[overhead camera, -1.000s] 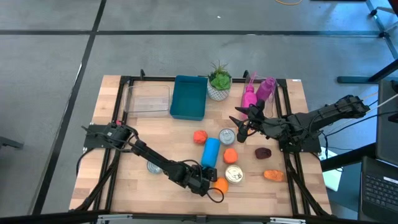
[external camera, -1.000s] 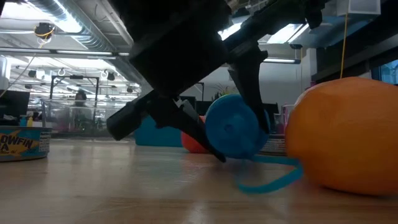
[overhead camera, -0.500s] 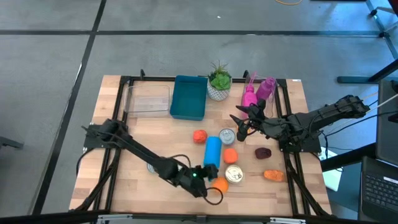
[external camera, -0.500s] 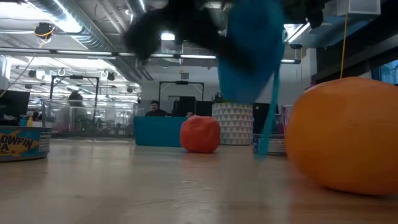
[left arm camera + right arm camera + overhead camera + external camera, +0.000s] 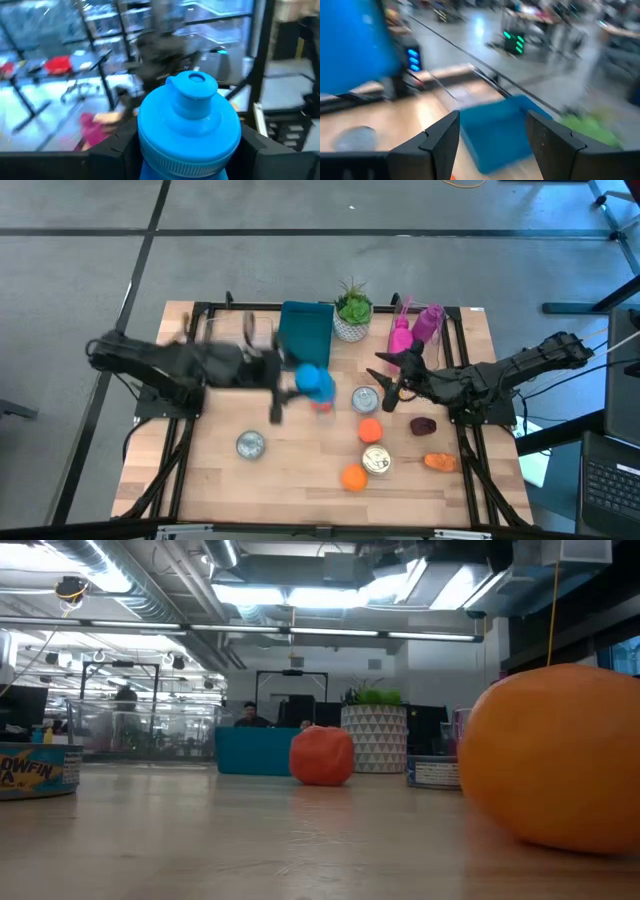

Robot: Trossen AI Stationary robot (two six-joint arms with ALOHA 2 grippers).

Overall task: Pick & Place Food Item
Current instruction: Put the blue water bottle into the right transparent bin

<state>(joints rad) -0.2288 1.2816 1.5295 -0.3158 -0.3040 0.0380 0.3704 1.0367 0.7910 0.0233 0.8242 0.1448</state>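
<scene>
The wooden slatted table (image 5: 300, 470) carries 1 blue plastic bottle with a screw cap (image 5: 316, 383), 3 round tins (image 5: 250, 444), 3 orange-red ball-shaped food items, 1 dark purple lump (image 5: 423, 424), 1 orange carrot-like piece (image 5: 437, 462), 1 teal rectangular bin (image 5: 304, 336), 1 clear plastic tray (image 5: 238, 340), 1 small green plant in a white patterned pot (image 5: 352, 310) and 2 pink plastic bottles (image 5: 415, 328).

The tins lie 1 at the left front, 1 in the middle (image 5: 365, 398) and 1 at the front (image 5: 377, 460). Of the round items, 1 orange fruit (image 5: 352, 477) sits at the front beside that tin, 1 (image 5: 370, 430) lies mid-table, and 1 red one (image 5: 322, 755) stands before the bin in the low view.

The left gripper (image 5: 282, 380) is raised over the table just in front of the teal bin, its 2 fingers clamped on the blue bottle's body; in the left wrist view the bottle (image 5: 189, 130) stands between the dark fingers (image 5: 112, 152) with its cap pointing up.

The right gripper (image 5: 385, 387) hangs beside the middle tin, its 2 fingers (image 5: 440, 142) parted and holding nothing.
</scene>
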